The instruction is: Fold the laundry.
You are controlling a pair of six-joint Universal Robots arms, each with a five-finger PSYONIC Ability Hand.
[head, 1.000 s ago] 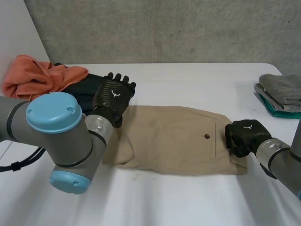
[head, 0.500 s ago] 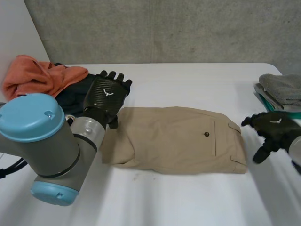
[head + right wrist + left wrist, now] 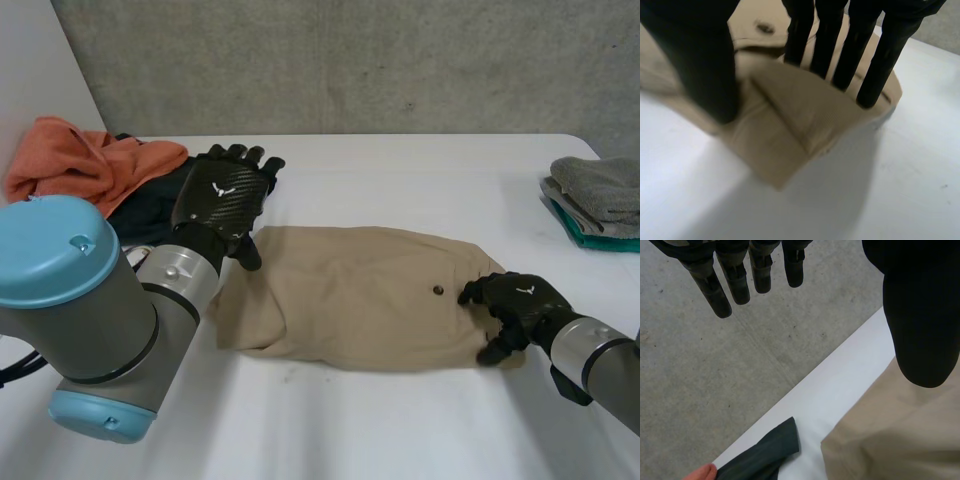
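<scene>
On the white tabletop (image 3: 380, 430), near its middle, the khaki trousers (image 3: 360, 295) are laid folded and flat. Their long axis runs across the table from the left arm's side to the right arm's side. The end with the buttoned pocket (image 3: 438, 291) is pointed toward the right arm.

The right hand (image 3: 520, 300) is set on that pocket end, at the front corner. In the right wrist view its fingers (image 3: 875, 65) are held straight and close together, with their tips on the cloth. The thumb (image 3: 705, 65) is kept well apart from them at the cloth's edge, so the corner is spanned but not pinched.

The left hand (image 3: 222, 200) is seen at the opposite end, over the far corner and beside a dark garment (image 3: 150, 205). In the left wrist view its fingers (image 3: 720, 290) are straight and slightly spread, the thumb (image 3: 920, 315) is wide of them, and nothing is held.

A small white emblem is borne on the back of each hand. An orange cloth (image 3: 85, 160) is bunched at the far left, and a folded grey and teal stack (image 3: 600, 200) is placed at the far right.
</scene>
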